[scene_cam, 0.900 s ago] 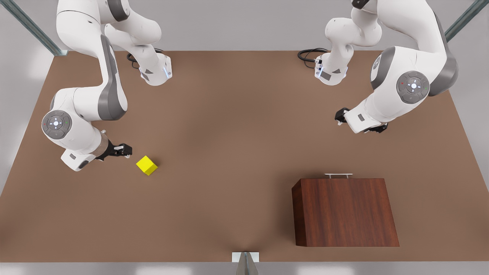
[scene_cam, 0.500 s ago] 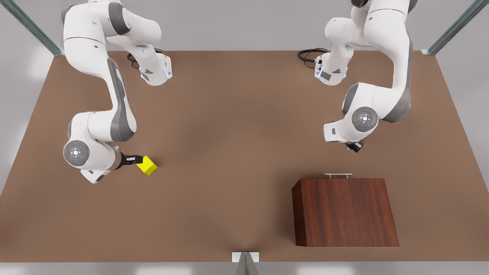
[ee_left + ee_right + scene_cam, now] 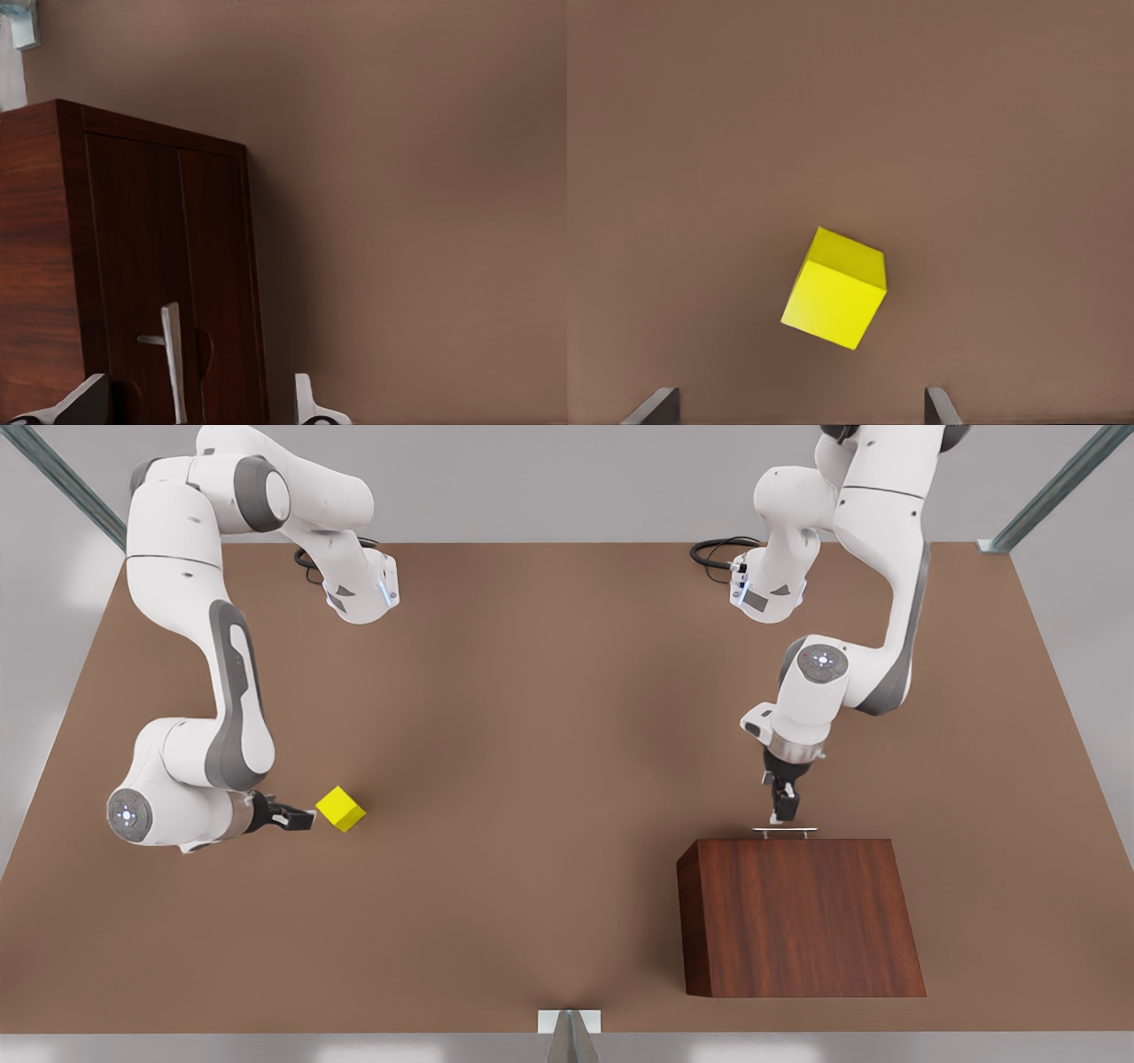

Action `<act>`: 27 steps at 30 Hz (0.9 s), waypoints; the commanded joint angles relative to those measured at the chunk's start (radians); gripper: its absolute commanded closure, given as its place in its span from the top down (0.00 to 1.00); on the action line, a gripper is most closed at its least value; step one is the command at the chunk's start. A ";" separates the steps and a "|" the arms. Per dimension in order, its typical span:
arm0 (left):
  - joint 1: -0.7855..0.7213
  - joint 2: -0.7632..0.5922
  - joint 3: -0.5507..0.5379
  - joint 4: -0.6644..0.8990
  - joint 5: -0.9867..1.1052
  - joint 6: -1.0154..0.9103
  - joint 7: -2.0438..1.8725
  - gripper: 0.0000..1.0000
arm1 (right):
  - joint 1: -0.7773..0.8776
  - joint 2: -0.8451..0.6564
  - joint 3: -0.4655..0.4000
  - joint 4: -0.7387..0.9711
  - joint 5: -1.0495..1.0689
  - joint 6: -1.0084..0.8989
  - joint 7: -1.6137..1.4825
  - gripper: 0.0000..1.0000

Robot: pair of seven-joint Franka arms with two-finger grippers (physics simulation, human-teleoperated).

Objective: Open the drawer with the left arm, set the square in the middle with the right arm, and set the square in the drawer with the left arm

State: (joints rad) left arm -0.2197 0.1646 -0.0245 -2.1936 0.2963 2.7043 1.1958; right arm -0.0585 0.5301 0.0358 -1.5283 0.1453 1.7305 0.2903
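Nothing finished yet. Drawer (image 3: 785, 836) sat shut in the cabinet (image 3: 802, 917) at the counter's (image 3: 532, 735) 4 o'clock. Left gripper (image 3: 783, 812) hung just off the handle (image 3: 172, 359), jaws spread. Square (image 3: 340, 809) lay at 8 o'clock, untouched. Right gripper (image 3: 301, 817) sat just beside it, jaws spread. All three steps remained, by my reckoning.
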 commanded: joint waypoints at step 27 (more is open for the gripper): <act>0.028 0.004 0.061 -0.066 0.000 0.163 0.021 0.94 | 0.008 -0.076 0.047 -0.420 -0.029 0.618 0.409 1.00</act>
State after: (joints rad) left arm -0.1895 0.1716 0.0365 -2.2542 0.2970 2.8595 1.4519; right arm -0.0510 0.4546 0.0827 -1.9465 0.1277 2.3128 0.5846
